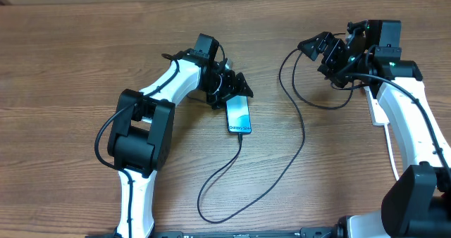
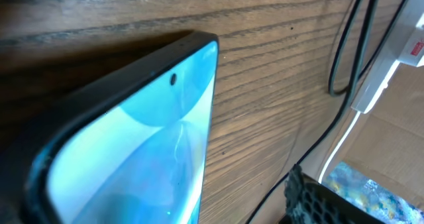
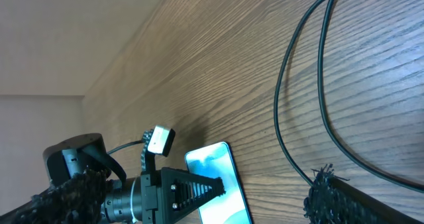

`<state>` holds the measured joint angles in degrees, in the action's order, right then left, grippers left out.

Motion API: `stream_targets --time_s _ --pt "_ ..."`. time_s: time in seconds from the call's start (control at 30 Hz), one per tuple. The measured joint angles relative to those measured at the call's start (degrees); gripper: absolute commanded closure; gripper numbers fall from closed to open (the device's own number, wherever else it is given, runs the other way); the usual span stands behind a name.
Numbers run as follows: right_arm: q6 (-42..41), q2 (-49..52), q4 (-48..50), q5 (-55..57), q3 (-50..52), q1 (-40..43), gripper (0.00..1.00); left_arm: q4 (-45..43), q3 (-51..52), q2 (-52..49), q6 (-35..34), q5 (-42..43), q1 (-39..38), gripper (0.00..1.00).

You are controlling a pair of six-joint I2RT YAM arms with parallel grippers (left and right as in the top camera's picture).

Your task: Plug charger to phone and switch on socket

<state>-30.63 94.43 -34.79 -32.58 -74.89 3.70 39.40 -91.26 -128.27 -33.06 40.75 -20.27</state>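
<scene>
The left fingers (image 2: 317, 199) are released. In the left wrist view one black ribbed pad sits at the bottom edge, with wood and the black cable between it and the long side of the phone (image 2: 142, 161). The other pad is out of frame. The phone's camera end fills that view, its blue-teal screen facing up and a small lens dot near its dark rim. From overhead the same fingers stand just beyond the phone's top end, and the phone (image 1: 239, 116) lies flat on the counter (image 1: 70, 69), near its middle.

Only the overhead view shows the phone's lower end. There the charger (image 1: 303, 136) meets it, then loops toward the near edge of the counter, swings right of the phone and climbs toward the right fingers (image 1: 315, 46). Those are spread wide, well to the right of the phone, with nothing seen between them. The right wrist view shows one frayed pad (image 3: 331, 194) with the black cable curving past just beside it.

The socket (image 2: 412, 46) shows best in the left wrist view, as a white corner with a reddish switch far right of the phone, cut off by the frame. Overhead, the right arm covers most of it. The charger's plug is hidden, and the switch position is too small to read.
</scene>
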Motion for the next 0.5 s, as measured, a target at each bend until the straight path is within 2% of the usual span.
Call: stream_targets --time_s 0.33,0.43,0.5 --pt "0.02 0.0 0.0 0.0 0.0 0.02 0.0 0.02 -0.24 0.22 -0.07 0.28 0.0 0.09" --pt "0.0 0.0 -0.02 0.02 0.0 0.0 0.0 0.02 -0.28 0.24 -0.02 0.57 0.0 0.02" --pt "-0.02 0.0 0.0 0.0 0.0 0.0 0.0 0.02 -0.35 0.37 -0.07 0.66 0.0 0.01"
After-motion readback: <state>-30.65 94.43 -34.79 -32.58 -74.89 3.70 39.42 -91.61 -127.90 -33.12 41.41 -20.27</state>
